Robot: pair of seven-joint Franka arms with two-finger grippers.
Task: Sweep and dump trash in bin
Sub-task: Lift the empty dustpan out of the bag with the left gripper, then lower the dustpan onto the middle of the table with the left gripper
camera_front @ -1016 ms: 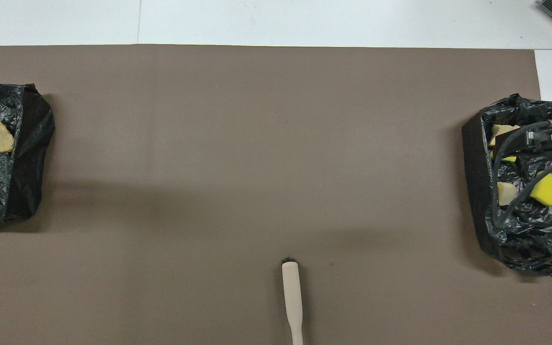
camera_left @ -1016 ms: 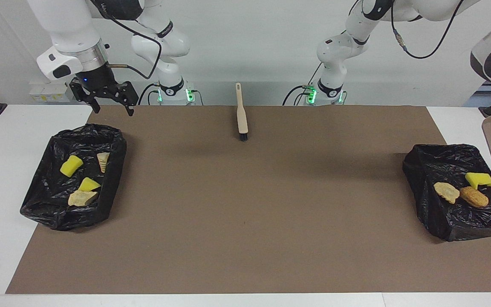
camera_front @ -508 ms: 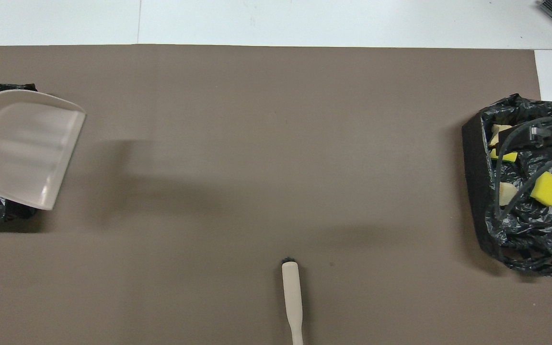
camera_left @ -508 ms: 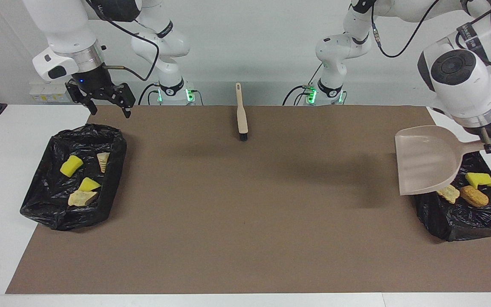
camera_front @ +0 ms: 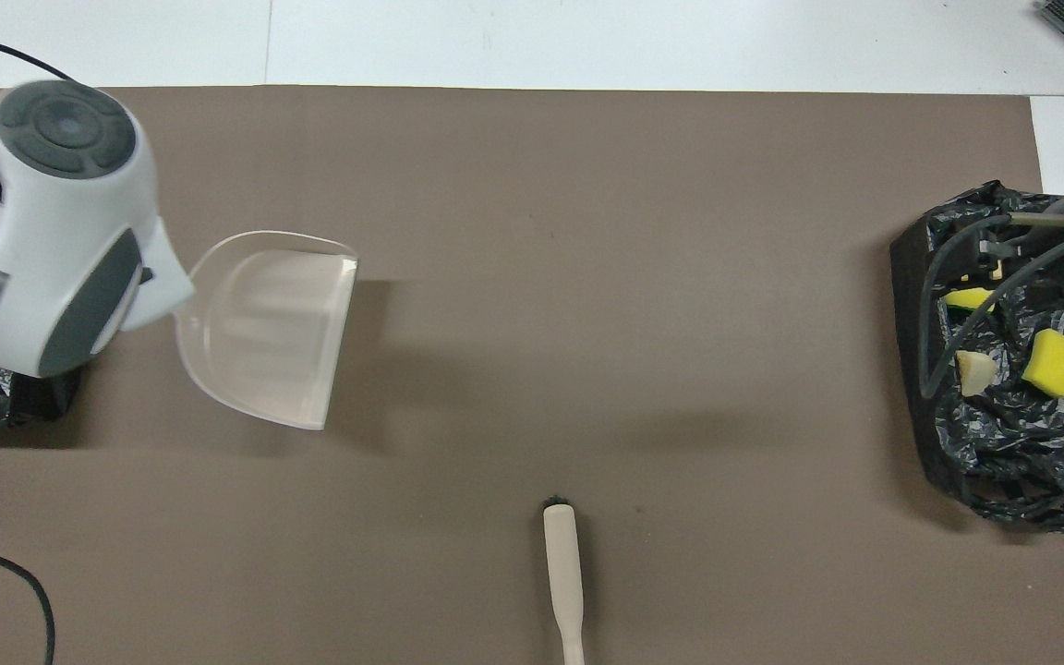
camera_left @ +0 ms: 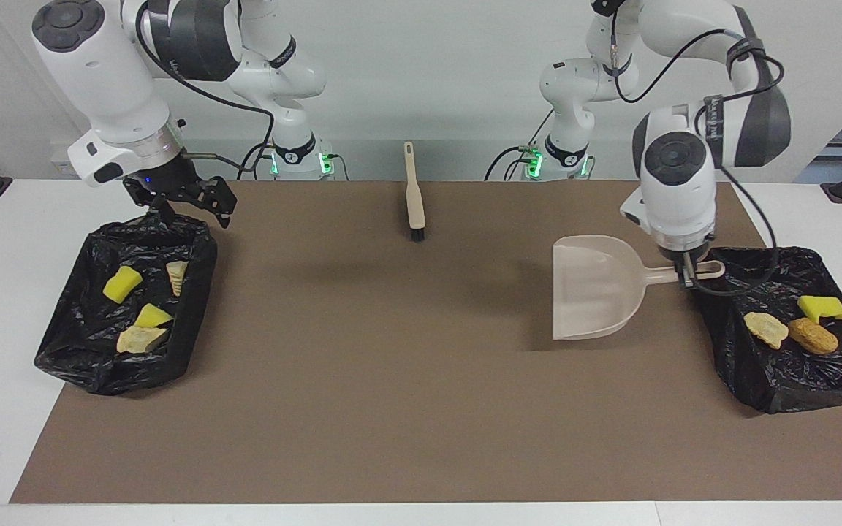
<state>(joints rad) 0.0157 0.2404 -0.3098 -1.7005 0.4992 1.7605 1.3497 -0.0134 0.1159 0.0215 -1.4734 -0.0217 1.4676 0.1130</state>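
The left gripper [camera_left: 686,281] clamps the dustpan [camera_left: 590,287] handle, pan apparently hovering beside its bin [camera_left: 779,380]; the right gripper [camera_left: 188,208] hangs wide open over the other bin [camera_left: 85,365].

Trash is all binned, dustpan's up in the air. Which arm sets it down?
Left. The left gripper is shut on the dustpan handle, holding it over the mat beside its bin. The right gripper is open, over the rim of the bin at the right arm's end.
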